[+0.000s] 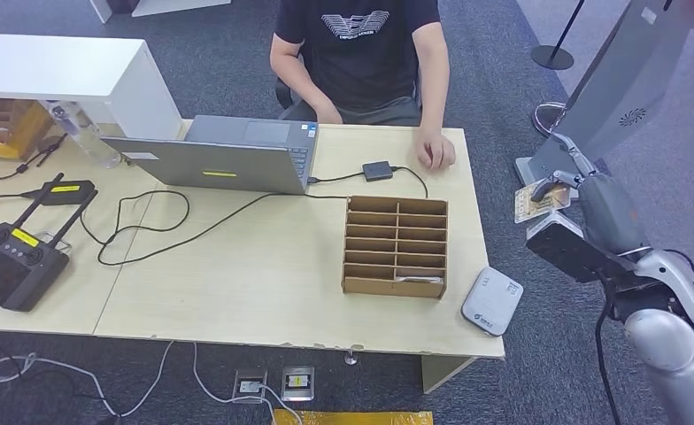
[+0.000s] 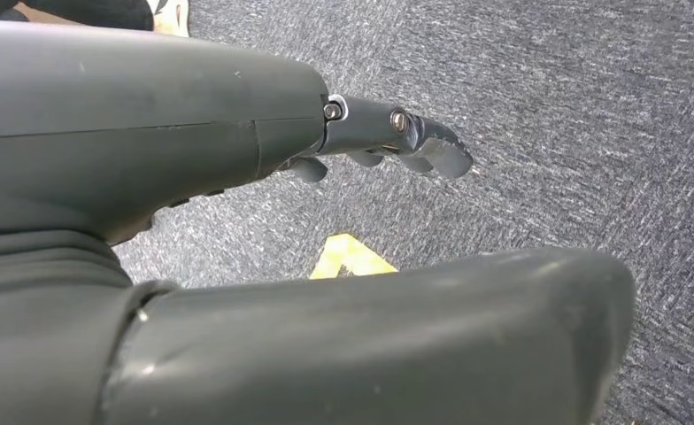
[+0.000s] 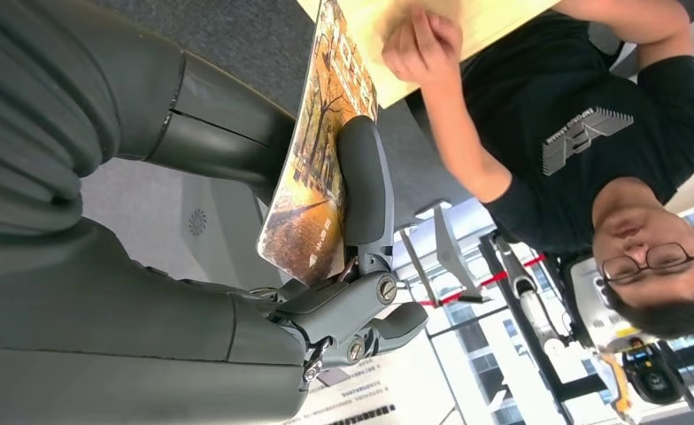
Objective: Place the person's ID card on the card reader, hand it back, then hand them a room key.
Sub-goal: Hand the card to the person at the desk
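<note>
We find the right hand pinching the room key beside the desk, off its right edge. Thin, stiff, slick (edge grip advisable). Left hand hangs empty, fingers loosely apart.

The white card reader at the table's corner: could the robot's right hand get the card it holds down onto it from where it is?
Probably yes. The right hand holds the card off the table's side, and nothing stands between it and the card reader; the wooden organizer sits beside it.
</note>
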